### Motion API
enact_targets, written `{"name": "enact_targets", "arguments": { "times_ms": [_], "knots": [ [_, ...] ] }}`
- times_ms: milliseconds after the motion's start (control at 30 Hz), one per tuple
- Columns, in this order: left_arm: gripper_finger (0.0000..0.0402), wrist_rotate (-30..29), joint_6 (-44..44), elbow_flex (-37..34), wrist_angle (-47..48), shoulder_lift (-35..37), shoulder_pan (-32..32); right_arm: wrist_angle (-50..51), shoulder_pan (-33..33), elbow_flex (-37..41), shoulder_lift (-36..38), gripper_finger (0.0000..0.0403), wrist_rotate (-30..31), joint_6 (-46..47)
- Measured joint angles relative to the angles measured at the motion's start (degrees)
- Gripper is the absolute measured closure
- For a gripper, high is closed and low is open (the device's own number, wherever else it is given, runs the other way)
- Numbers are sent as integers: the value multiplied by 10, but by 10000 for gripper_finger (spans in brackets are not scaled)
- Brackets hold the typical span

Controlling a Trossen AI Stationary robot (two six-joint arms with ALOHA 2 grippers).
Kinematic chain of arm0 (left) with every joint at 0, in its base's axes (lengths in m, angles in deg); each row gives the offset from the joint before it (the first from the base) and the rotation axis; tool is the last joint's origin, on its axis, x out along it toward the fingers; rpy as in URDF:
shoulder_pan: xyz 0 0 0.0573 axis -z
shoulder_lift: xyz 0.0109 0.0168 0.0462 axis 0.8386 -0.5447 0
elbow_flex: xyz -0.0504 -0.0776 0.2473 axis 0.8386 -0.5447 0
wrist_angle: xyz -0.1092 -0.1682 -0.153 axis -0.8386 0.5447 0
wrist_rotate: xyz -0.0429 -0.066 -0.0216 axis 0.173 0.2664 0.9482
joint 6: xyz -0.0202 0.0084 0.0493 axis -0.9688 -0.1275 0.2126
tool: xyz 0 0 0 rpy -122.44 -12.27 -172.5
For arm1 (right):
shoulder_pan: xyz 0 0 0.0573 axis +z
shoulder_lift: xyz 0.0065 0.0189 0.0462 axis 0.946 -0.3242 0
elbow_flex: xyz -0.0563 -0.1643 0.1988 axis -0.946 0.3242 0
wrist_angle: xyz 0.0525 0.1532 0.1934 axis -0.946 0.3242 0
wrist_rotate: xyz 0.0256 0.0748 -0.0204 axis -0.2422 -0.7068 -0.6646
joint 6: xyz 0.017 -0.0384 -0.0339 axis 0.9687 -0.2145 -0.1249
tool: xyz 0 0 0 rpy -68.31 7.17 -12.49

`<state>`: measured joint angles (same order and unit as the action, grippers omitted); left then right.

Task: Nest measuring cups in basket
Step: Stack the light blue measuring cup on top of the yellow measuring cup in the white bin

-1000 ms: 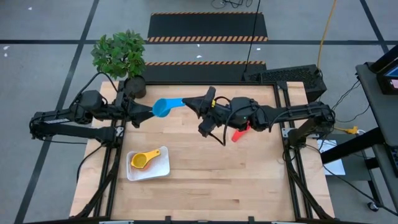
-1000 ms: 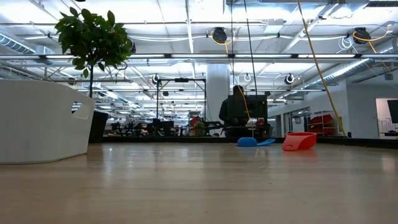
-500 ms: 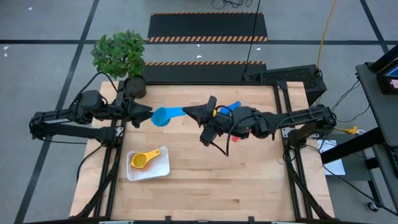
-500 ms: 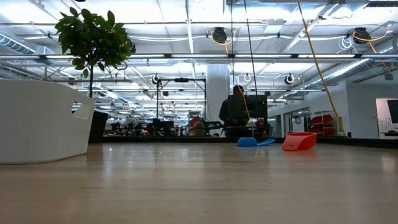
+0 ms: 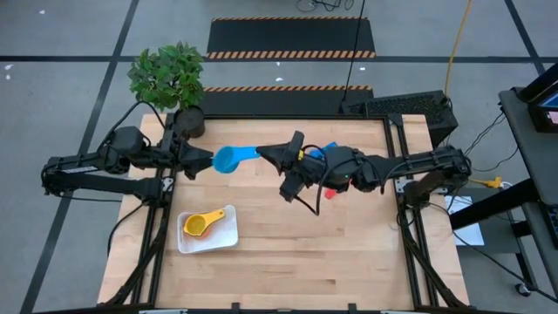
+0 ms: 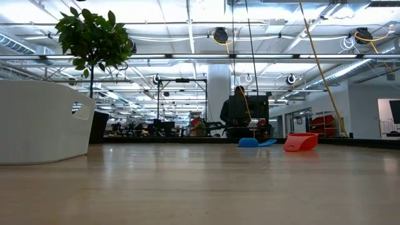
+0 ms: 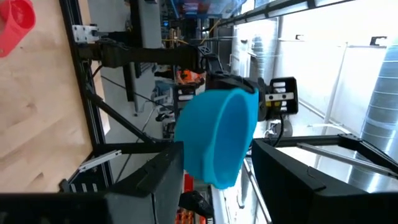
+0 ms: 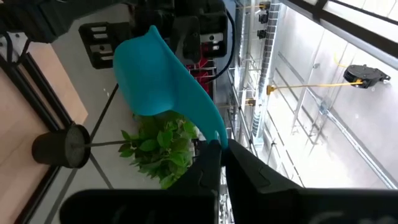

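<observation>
High view: a wooden table (image 5: 288, 253) seen from straight above; no readable writing anywhere. The left arm reaches in level from the table's left edge; the left gripper (image 5: 206, 160) has its fingers spread around the bowl of a light blue measuring cup (image 5: 228, 160), held above the table near the far edge. The right arm stretches in from the right edge, wrist bent; the right gripper (image 5: 266, 153) is clenched on the tip of that cup's handle. A white basket (image 5: 228, 234) sits near the table's left edge toward the near side, holding a yellow measuring cup (image 5: 199, 225). A dark blue cup (image 5: 327, 149) and a red cup (image 5: 330, 193) peek out from under the right arm; a potted plant (image 5: 170, 78) stands at the far left corner.

Low view: the basket wall (image 6: 44, 122) at left; the red cup (image 6: 300, 142) and dark blue cup (image 6: 253, 142) rest far back.

Left wrist view: the light blue bowl (image 7: 217, 140) sits between dark fingers (image 7: 155, 186).

Right wrist view: fingers (image 8: 208, 168) pinch the handle (image 8: 186, 81).
</observation>
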<state>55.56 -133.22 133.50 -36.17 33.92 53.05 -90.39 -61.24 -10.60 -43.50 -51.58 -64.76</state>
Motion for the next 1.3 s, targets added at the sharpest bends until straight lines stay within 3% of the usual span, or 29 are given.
{"name": "enact_targets", "arguments": {
  "times_ms": [167,633,1300],
  "knots": [
    [217,1,21,0,-1,0,0,0,1,0,0,403,-1,0],
    [307,16,21,0,-1,-2,0,0,-1,0,0,403,14,-9],
    [310,15,33,0,-8,-2,0,1,-1,0,0,403,15,-11]
  ]
}}
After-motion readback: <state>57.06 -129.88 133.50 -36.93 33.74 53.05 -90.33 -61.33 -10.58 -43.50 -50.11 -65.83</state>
